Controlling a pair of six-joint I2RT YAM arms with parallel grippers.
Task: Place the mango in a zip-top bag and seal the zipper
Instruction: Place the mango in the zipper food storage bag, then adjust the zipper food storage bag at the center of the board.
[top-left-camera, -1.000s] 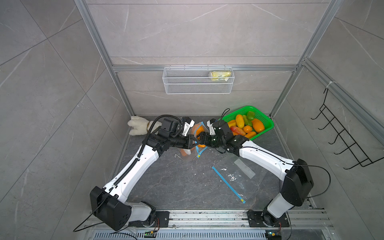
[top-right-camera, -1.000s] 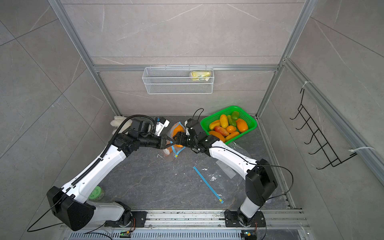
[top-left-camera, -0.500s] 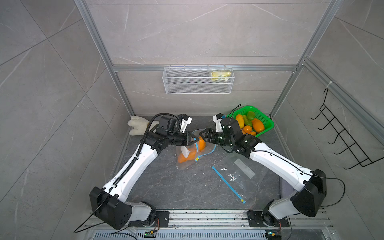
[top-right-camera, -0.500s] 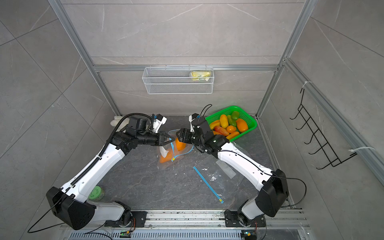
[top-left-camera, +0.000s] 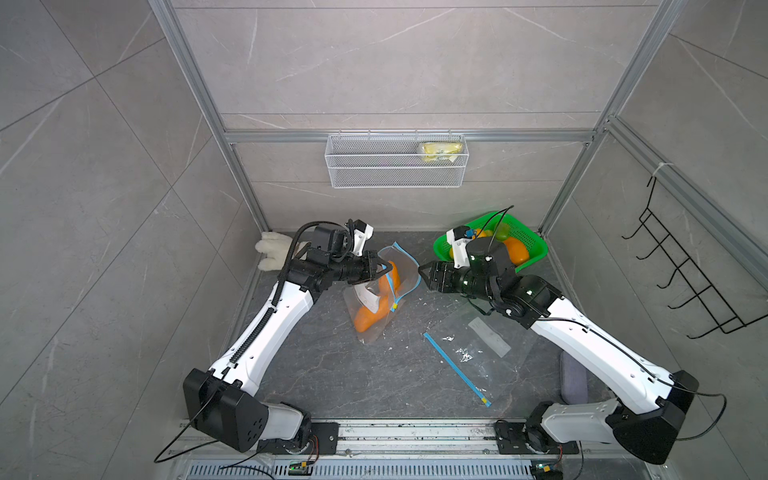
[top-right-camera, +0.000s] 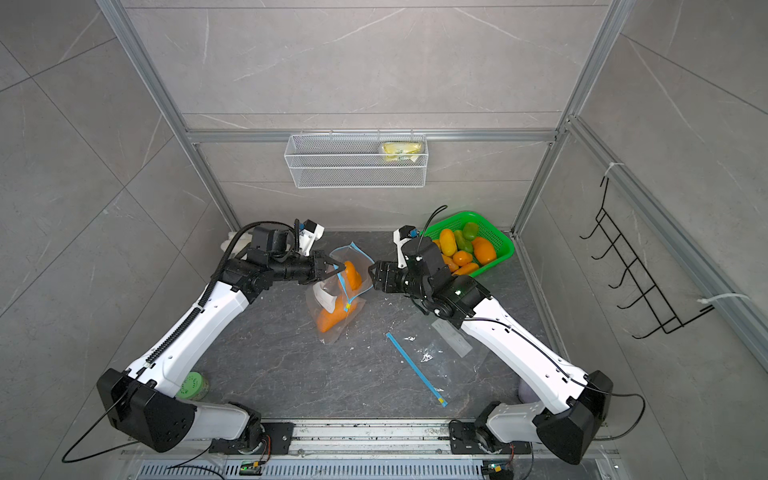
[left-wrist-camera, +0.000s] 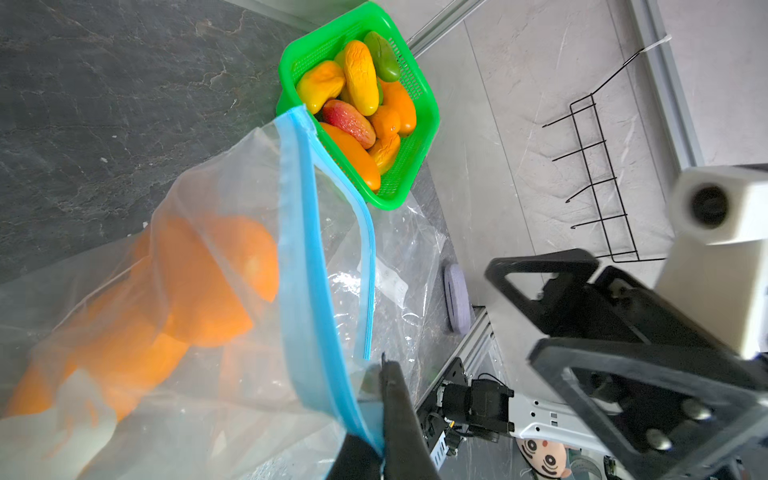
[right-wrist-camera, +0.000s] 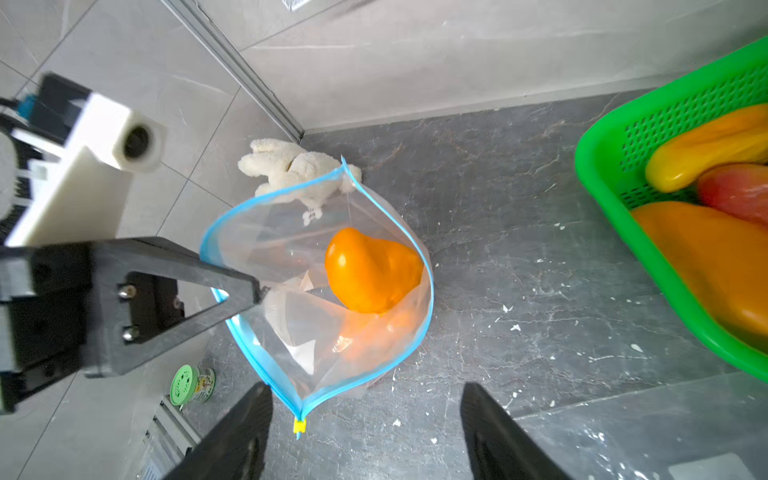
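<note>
Limp bag (right-wrist-camera: 291, 232) with mango (right-wrist-camera: 370, 270) is pinched at its rim by left claw (right-wrist-camera: 257, 291); right claw (right-wrist-camera: 365, 399) is held wide, empty. Slider tab (right-wrist-camera: 299, 426), seemingly small and slippery, is to be gripped.

1. Left gripper (top-right-camera: 337, 269) pinches the blue zipper rim of the zip-top bag (top-right-camera: 332, 334); the bag's mouth gapes, unsealed.
2. Orange mango (top-right-camera: 352, 276) sits inside the bag, seen through the plastic.
3. Right gripper (top-right-camera: 371, 275) is just beside the bag's mouth, opposite the left one.
4. Green basket (top-right-camera: 496, 262) of fruit stands behind the right arm.
5. Spare bag (top-right-camera: 415, 368) lies flat on the tabletop.
6. Green-lidded jar (top-right-camera: 192, 384) stands by the left arm's base.
</note>
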